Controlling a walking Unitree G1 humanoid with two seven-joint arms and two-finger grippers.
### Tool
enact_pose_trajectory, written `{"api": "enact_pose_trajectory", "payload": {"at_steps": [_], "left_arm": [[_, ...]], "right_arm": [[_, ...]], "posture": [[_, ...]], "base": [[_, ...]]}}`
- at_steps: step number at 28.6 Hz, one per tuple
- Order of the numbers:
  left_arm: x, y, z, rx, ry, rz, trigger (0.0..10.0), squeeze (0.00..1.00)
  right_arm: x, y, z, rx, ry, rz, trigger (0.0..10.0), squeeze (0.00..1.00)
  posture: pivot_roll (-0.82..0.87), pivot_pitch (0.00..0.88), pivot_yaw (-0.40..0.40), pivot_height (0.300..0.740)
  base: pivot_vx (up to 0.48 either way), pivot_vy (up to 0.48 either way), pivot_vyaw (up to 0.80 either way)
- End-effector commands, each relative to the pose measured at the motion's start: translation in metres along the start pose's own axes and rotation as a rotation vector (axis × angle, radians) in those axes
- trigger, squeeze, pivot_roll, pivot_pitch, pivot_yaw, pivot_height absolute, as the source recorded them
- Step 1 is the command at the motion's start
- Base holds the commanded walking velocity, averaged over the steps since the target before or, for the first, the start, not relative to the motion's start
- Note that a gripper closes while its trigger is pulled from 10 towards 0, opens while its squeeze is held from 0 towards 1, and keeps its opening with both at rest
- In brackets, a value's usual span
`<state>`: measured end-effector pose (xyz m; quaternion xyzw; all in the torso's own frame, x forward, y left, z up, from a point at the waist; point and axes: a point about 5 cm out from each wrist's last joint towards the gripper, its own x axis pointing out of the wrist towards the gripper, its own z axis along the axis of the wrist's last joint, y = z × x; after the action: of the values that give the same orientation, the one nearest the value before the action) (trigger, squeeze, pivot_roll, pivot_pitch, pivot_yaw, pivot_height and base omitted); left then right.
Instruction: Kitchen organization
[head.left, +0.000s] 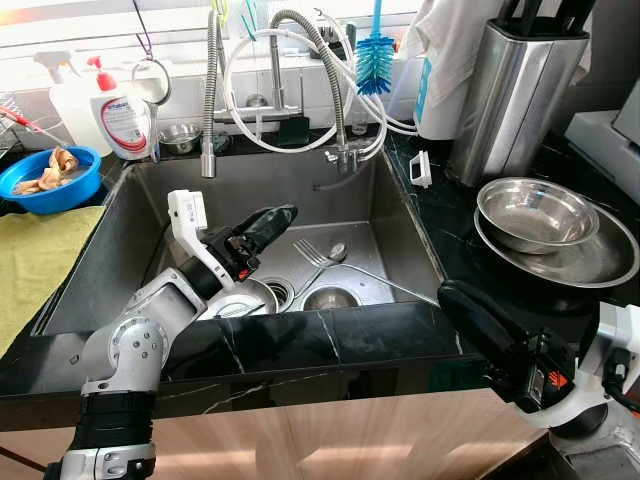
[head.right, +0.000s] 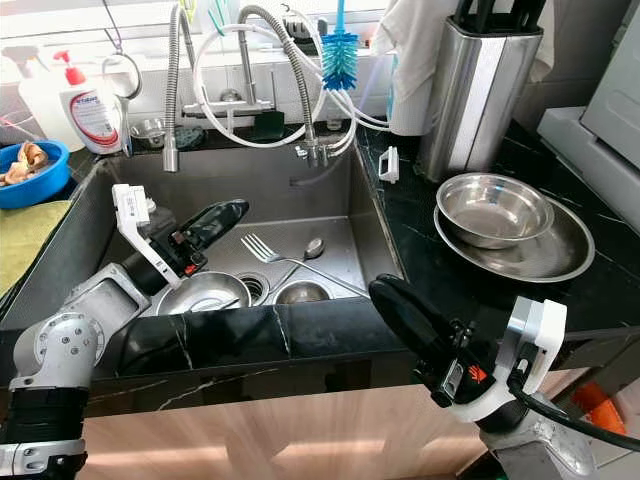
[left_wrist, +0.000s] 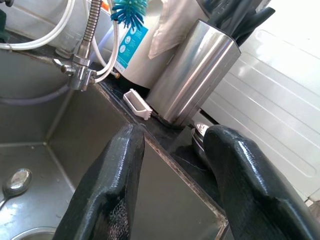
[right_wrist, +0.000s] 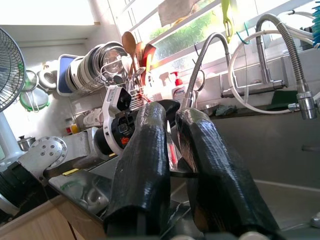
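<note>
**Left gripper in the sink, right gripper at the counter's front edge**

A steel sink (head.left: 120, 230) fills the middle of the left eye view. On its floor lies a spoon (head.left: 338, 251) near the centre, with a small steel bowl (head.left: 330, 298) just below it beside the drain (head.left: 278, 293), and a larger steel bowl (head.right: 205, 292) to the left of the drain. At the right of the frame, on the black marble counter (head.left: 455, 235), a steel bowl (head.left: 530, 213) sits inside a wider steel plate (head.left: 590, 258), below a steel knife block (head.left: 515, 95).

The left gripper (head.left: 262, 226) reaches into the sink at centre left, above the larger bowl. In the left wrist view its two black fingers (left_wrist: 107, 190) stand moderately apart with nothing between them, and they touch nothing.

The right gripper (head.right: 400, 305) hangs at the lower right of the right eye view, against the counter's front edge. In the right wrist view its fingers (right_wrist: 142, 165) are nearly together, a thin gap showing, and they grip the end of a fork's handle.

The sink floor is bare to the right of the spoon, up to the right wall. A pull-down tap (head.left: 312, 60) and white hoses (head.left: 250, 110) hang over the back rim; a blue bowl (head.left: 50, 178) and a yellow cloth (head.left: 35, 255) sit at the far left.
</note>
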<state>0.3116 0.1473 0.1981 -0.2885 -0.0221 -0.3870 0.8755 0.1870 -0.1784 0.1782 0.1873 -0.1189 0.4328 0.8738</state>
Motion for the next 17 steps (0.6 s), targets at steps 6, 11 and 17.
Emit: {"api": "enact_pose_trajectory", "payload": {"at_steps": [6,11,17], "left_arm": [[0.001,0.007,0.011,0.036,-0.061,0.075,10.0,0.00],[0.001,0.027,0.024,0.157,-0.138,0.274,10.0,0.00],[-0.003,0.043,0.027,0.419,-0.089,0.455,10.0,0.00]], "right_arm": [[-0.002,-0.002,0.000,-0.037,0.041,-0.010,10.0,0.00],[-0.002,-0.018,-0.004,-0.093,0.066,-0.144,10.0,0.00],[0.006,-0.045,0.004,-0.233,0.047,-0.370,10.0,0.00]], "posture": [[-0.07,0.000,0.030,0.740],[-0.07,0.000,0.032,0.740],[-0.07,0.000,0.038,0.740]], "base": [[0.000,0.000,0.00],[0.000,0.000,0.00],[0.000,0.000,0.00]]}}
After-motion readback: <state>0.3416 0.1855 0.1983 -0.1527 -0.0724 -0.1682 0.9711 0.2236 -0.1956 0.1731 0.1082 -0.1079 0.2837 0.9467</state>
